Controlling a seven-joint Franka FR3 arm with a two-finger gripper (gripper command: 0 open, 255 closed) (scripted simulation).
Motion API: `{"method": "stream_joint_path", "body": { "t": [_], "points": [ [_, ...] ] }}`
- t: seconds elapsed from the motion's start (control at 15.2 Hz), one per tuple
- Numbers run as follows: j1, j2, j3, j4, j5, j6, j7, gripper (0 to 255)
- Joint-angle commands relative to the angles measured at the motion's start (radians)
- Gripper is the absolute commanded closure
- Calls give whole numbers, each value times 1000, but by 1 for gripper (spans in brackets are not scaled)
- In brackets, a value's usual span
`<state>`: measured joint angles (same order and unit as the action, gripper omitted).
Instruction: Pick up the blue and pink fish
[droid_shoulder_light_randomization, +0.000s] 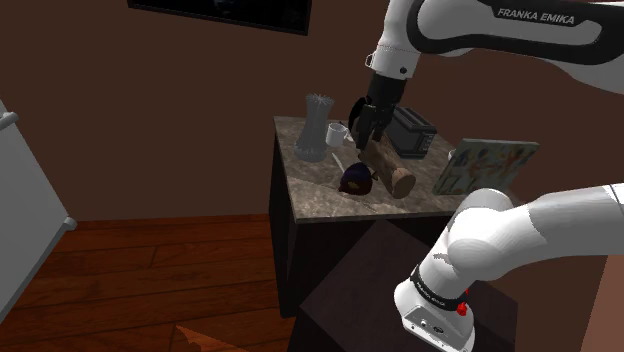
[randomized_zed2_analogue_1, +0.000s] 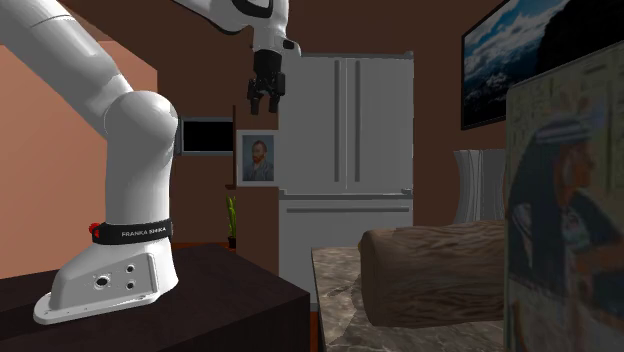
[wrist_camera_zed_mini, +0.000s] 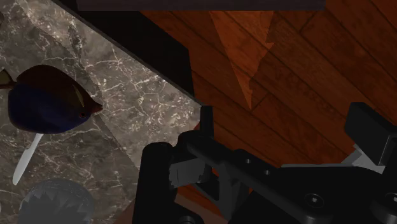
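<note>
Around fish: log just beside, shoulder view's right; vase and mug apart, wall side; desk bare in front.

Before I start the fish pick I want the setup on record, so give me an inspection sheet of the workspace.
Surface: marble tabletop on a dark cabinet.
Job's things: dark blue and reddish-brown fish lying on the marble, not held.
Clutter: log beside the fish, white vase, mug, dark toaster-like box, propped picture, white utensil by the fish.
Grippers: end effector open, empty, hovering above the table.
Cables: nothing seen.
Surroundings: wooden floor, white refrigerator.
</note>
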<state>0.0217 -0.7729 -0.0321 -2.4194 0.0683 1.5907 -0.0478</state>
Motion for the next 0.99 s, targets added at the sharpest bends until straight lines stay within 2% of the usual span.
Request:
{"method": "stream_joint_path", "body": {
  "t": [0.0, 0.46, 0.92],
  "points": [
    [0, 0, 0, 0, 0, 0, 0, 0],
    [-42, 131, -83, -72, -90, 164, -113, 0],
    [-83, 322, -166, -84, -166, 338, -214, 0]
  ]
}}
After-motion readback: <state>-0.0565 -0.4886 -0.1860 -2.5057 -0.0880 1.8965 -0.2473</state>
